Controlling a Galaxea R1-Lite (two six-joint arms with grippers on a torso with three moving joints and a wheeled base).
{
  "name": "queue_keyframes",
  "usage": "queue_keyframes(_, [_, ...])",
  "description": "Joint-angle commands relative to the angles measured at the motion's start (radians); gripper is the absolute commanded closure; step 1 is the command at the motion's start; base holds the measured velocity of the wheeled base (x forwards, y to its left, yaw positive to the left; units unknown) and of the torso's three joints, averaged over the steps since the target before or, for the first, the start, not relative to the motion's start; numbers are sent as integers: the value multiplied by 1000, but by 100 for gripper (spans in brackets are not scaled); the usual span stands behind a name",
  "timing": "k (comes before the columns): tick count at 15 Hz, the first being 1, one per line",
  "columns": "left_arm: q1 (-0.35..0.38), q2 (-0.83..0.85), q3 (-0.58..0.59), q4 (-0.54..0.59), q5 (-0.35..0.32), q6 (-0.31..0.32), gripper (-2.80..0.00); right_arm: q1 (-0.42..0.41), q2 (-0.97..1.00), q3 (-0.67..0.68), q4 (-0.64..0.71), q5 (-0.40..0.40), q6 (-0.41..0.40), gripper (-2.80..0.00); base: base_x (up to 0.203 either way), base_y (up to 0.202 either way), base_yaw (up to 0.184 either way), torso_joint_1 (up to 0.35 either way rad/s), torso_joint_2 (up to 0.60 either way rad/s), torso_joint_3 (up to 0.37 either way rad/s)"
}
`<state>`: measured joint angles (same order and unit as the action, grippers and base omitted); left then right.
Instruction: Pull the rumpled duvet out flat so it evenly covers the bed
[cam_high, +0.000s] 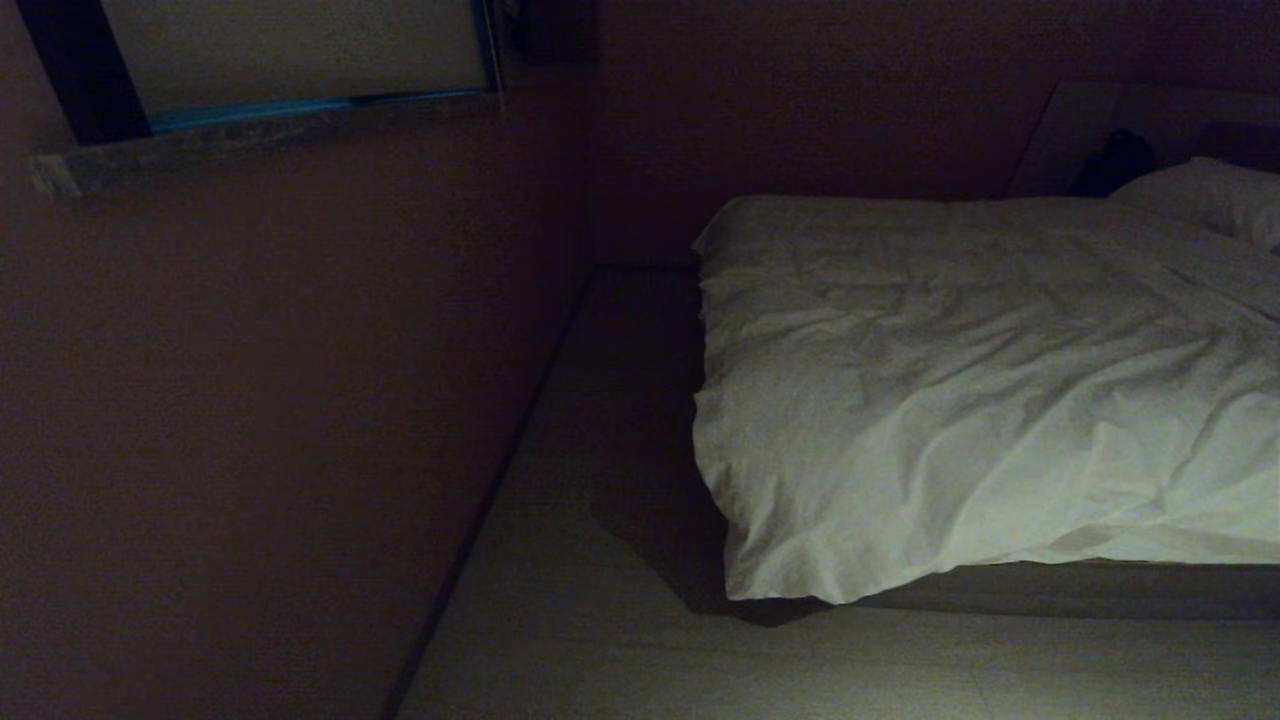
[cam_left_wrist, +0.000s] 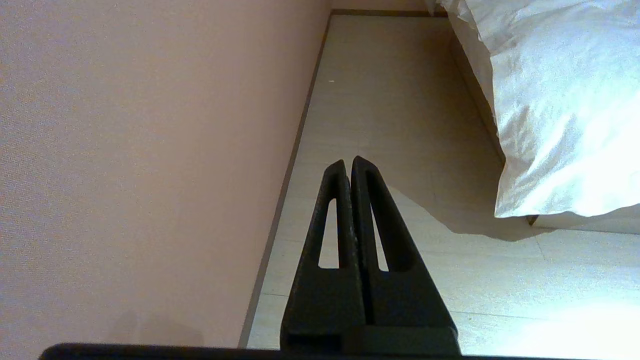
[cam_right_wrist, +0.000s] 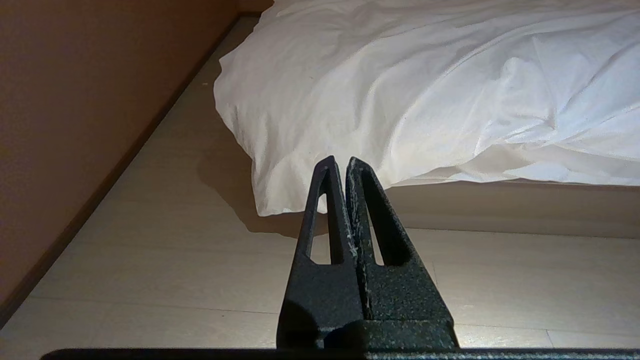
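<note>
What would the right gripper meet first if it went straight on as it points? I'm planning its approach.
Probably the hanging corner of the puffy white duvet, which sits just past the shut right gripper. Pale floor lies between them; depth is unclear.

Low bed (cam_high: 1050, 590) on pale floor (cam_high: 700, 660), rumpled white duvet (cam_high: 950, 400) and pillow (cam_high: 1210, 195) atop

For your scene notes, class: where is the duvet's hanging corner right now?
In the head view, the duvet lies rumpled over the bed on the right; its corner droops past the mattress edge toward the floor, beside the wall.
</note>
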<state>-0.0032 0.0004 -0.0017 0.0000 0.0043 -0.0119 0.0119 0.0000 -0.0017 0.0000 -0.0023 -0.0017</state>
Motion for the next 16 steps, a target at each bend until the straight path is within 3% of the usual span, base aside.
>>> queue_keyframes(1, [0, 0, 0, 0, 0, 0, 0, 0, 0, 0, 0, -1, 0, 0, 0, 0, 0, 0, 0, 0])
queue_keyframes(16, [0, 0, 0, 0, 0, 0, 0, 0, 0, 0, 0, -1, 3, 0, 0, 0, 0, 0, 0, 0])
